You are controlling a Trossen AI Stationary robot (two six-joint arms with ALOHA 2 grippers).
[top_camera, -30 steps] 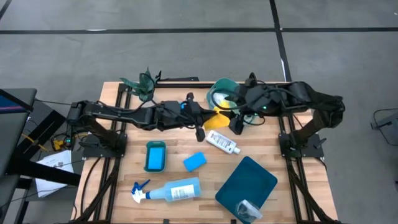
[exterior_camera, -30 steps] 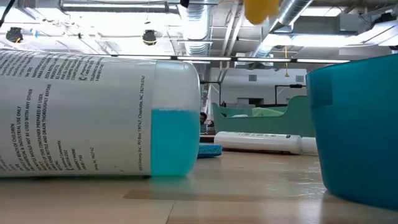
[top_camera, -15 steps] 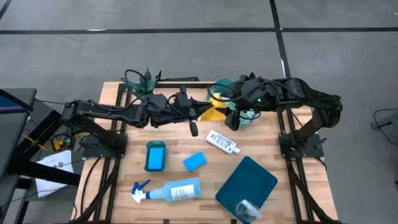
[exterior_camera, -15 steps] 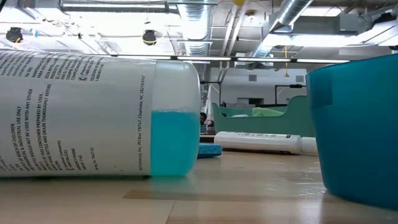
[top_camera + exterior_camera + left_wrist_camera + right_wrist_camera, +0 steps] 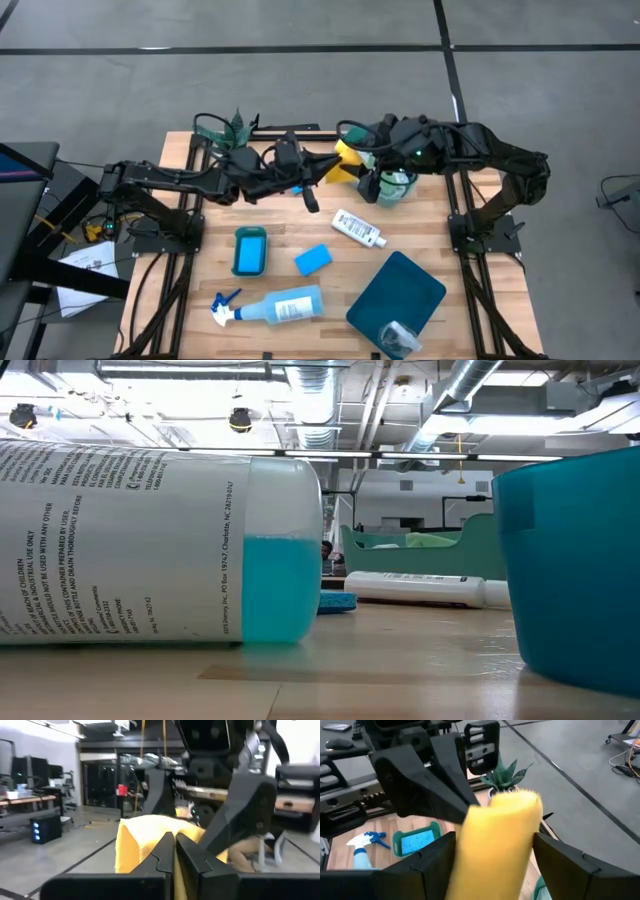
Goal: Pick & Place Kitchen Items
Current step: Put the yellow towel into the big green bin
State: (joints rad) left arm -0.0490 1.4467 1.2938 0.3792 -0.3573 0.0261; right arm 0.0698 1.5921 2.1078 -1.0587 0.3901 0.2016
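A yellow cloth (image 5: 347,163) is held in the air over the table's far middle. My left gripper (image 5: 328,168) is shut on it, reaching in from the table's left; it also shows in the left wrist view (image 5: 174,840). My right gripper (image 5: 495,845) comes from the right. It is open, with one finger on either side of the cloth (image 5: 497,835); I cannot tell whether they touch it. On the table lie a small white bottle (image 5: 358,227), a blue sponge (image 5: 313,259) and a pale-blue spray bottle (image 5: 275,306). My left gripper pinches the yellow cloth's near part (image 5: 145,845) between its two fingers, coming about level from the table's left. The cloth is bunched in several layers, is lifted clear of the table and stands out past the fingertips toward my right gripper.
A sponge in a teal dish (image 5: 249,250) lies left of the middle. A dark teal tub (image 5: 397,290) stands at the near right, a crinkled silver cup (image 5: 400,335) by it. A green bin (image 5: 392,183) holding cloths sits under my right arm. A potted plant (image 5: 232,130) stands far left.
My left gripper has carried the yellow cloth up and toward the table's far edge, out of the top of the low view. My right gripper has followed toward the far left and now has the cloth between its fingers.
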